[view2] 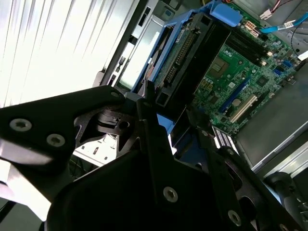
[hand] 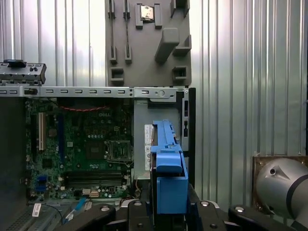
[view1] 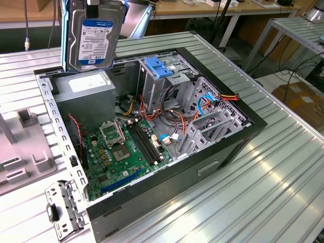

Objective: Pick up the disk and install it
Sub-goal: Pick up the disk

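The disk (view1: pixel 93 35) hangs upright in the air above the back left corner of the open computer case (view1: pixel 212 157), its white label with the blue top band facing the exterior view. My gripper (view1: pixel 96 3) is shut on its upper end. In the first wrist view the disk (hand: pixel 168 173) shows edge-on with its light-blue side rail, clamped in the gripper (hand: pixel 168 214), and hovers over the power supply area. In the second wrist view the disk's connector end (view2: pixel 187 57) faces up toward the camera, with the gripper (view2: pixel 175 132) closed around it.
Inside the case lie a grey power-supply box (view1: pixel 83 83), a green motherboard (view1: pixel 124 149), loose cables (view1: pixel 172 119) and a metal drive cage with a blue bracket (view1: pixel 158 68) on top. A grey fixture (view1: pixel 20 147) and a metal bracket (view1: pixel 63 207) sit on the slatted table at the exterior view's left.
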Controlling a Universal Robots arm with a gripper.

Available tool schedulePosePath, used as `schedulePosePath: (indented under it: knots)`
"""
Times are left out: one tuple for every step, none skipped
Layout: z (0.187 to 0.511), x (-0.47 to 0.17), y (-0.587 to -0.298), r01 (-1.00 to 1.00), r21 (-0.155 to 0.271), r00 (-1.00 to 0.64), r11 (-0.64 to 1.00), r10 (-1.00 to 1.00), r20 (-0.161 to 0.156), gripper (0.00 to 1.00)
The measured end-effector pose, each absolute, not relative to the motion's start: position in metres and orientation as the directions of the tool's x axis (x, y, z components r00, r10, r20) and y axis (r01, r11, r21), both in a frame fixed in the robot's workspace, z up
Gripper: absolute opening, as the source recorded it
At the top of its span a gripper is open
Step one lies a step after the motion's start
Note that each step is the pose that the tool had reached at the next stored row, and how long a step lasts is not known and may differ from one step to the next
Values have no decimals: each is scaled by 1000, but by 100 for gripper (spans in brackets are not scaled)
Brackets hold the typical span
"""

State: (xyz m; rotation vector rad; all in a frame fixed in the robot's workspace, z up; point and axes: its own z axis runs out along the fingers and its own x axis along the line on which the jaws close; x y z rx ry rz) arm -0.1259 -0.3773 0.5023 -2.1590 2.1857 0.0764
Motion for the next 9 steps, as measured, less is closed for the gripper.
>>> schedulePosePath:
  knots:
    - [502, -125, -378, -1000, -13, -12, 13, -996, -84, 37]
    - [502, -123, -379, -1000, -13, -12, 13, -996, -84, 37]
    - [502, -121, -380, -1000, -13, -12, 13, -996, -84, 37]
    - [502, -120, -380, -1000, -13, -12, 13, -996, -84, 37]
    - [502, -120, -381, -1000, -13, -12, 13, -996, -84, 37]
    - [502, -119, -382, -1000, -13, -12, 13, -996, -84, 37]
    - [502, -118, -382, -1000, -13, -12, 13, -996, -83, 37]
    - [502, -117, -383, -1000, -13, -12, 13, -996, -83, 37]
    - [502, -116, -383, -1000, -13, -12, 13, -996, -84, 37]
